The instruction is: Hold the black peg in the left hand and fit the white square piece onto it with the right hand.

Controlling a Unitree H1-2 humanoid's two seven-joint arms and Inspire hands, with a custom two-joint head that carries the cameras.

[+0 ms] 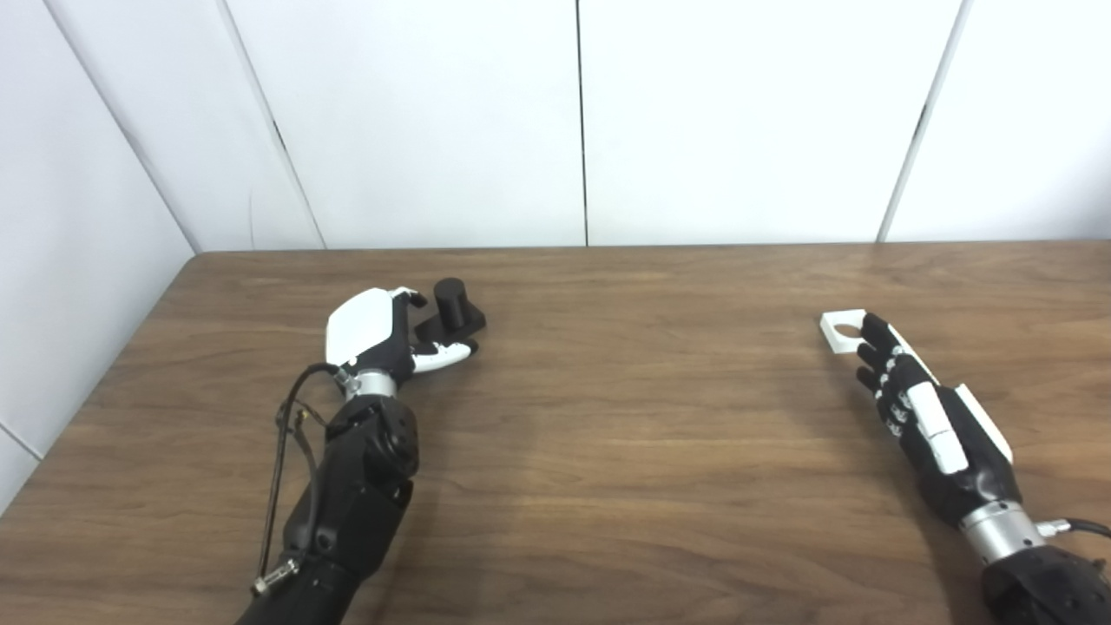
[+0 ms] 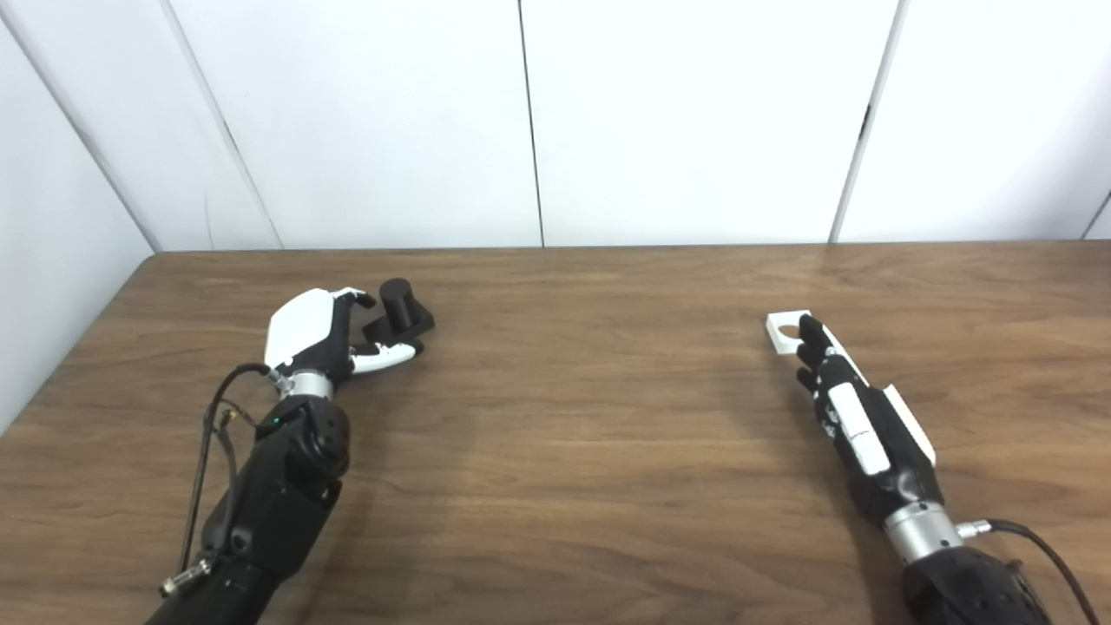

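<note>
The black peg (image 1: 450, 299) is a short upright cylinder on a flat black base and stands on the table at the left. My left hand (image 1: 373, 334) lies beside it on its left. The fingers and thumb are apart and reach around the base, with the thumb along its near edge. The peg rests on the table. The white square piece (image 1: 840, 332), with a round hole, lies flat at the right. My right hand (image 1: 911, 404) is open with its fingers stretched out. The fingertips lie over the piece's near right part and hide some of it.
The brown wooden table (image 1: 625, 451) runs to a white panelled wall at the back. Its left edge lies well away from the left arm. A black cable (image 1: 286, 434) loops beside the left forearm.
</note>
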